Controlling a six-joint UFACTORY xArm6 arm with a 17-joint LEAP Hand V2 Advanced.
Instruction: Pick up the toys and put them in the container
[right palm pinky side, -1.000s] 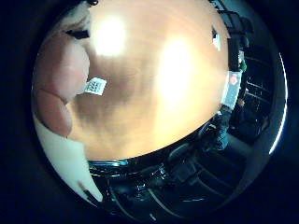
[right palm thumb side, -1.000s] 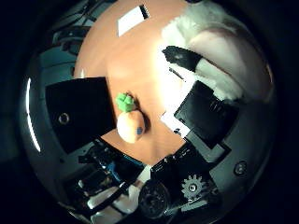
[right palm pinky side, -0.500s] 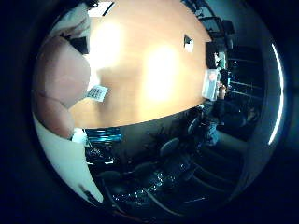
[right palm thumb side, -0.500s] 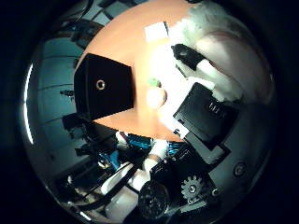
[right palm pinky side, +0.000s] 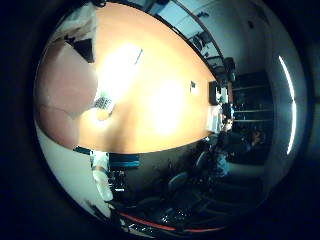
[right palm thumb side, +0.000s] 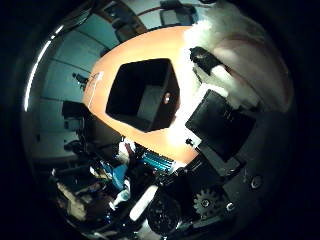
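Note:
My right hand has its black fingers curled round a pink and white plush toy, held close to the palm. The right little finger side palm view shows the toy's pink body and its white tag above the orange wooden table. The open black container stands on the table near its edge, below and beside the hand in the right thumb side palm view. It looks dark inside, and I cannot make out its contents.
Small objects lie at the far end of the long table. Office chairs stand along its side. Beyond the table edge by the container are floor and dark furniture.
The hand has risen and swung with the plush toy, so the table looks farther off. The black container now lies nearer the palm. The orange toy with green leaves is out of view.

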